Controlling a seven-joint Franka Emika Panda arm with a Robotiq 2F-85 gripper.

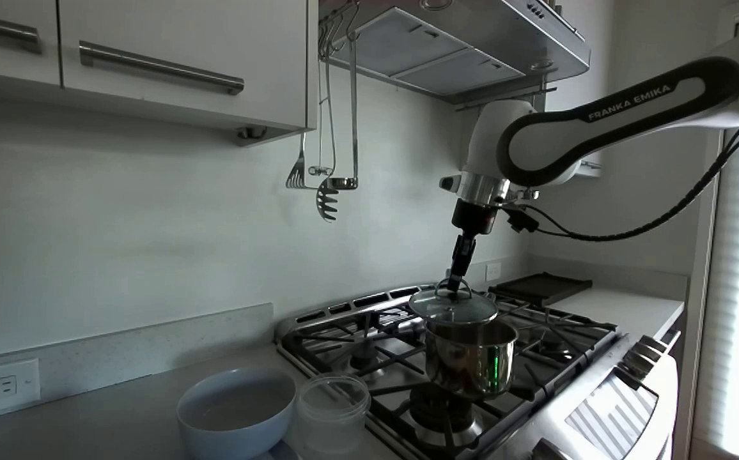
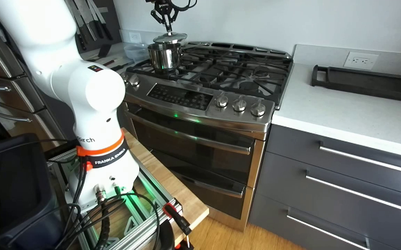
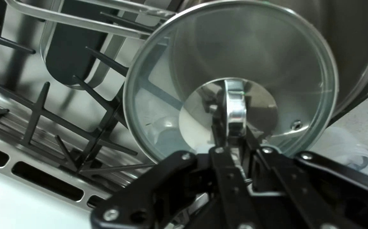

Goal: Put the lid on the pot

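Open air over the rear grates point(image 3: 37, 109) beside the lid point(image 1: 462, 310), an obstacle above part of the pot point(image 1: 470, 364).

1 glass lid point(image 1: 459, 312), off-center, above 1 shiny steel pot point(image 1: 470, 364)

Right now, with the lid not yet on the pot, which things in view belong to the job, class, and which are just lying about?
For the job:
pot
glass lid, held above it, off-centre
gripper, closed on the lid's handle

Just lying or hanging about:
pale bowl
clear tub
black tray
hanging utensils
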